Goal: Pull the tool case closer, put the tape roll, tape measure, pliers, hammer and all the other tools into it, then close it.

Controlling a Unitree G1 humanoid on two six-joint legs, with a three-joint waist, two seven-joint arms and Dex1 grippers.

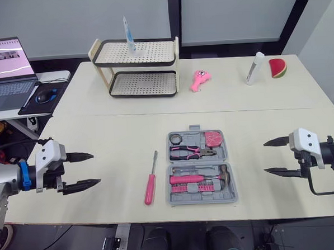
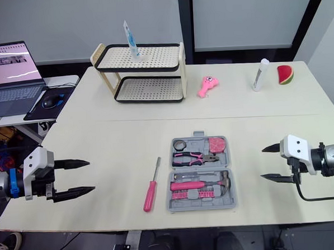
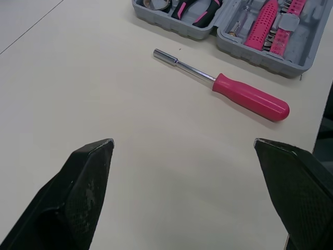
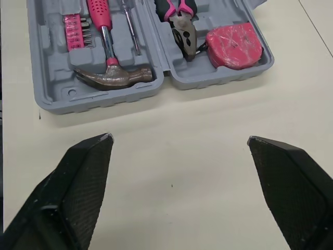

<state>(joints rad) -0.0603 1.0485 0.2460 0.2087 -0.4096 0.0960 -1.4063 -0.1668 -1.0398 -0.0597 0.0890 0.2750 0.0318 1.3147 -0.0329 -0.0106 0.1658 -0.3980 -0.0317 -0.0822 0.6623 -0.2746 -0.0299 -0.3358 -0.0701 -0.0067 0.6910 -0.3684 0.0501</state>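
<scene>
The grey tool case (image 1: 236,195) lies open near the table's front edge, holding a tape roll (image 1: 175,139), a pink tape measure (image 1: 213,138), pink-handled pliers (image 1: 185,152) and a hammer (image 4: 106,67) with a bit set. A pink-handled screwdriver (image 1: 151,182) lies on the table just left of the case. My left gripper (image 1: 82,171) hovers open at the left, well short of the screwdriver. My right gripper (image 1: 275,157) hangs open to the right of the case. Both hold nothing.
A two-tier rack (image 1: 137,68) with a tube stands at the back of the table. A pink toy (image 1: 198,80), a white bottle (image 1: 255,68) and a watermelon slice (image 1: 278,67) sit at the back right. A laptop (image 1: 6,72) and mouse are on a side desk at left.
</scene>
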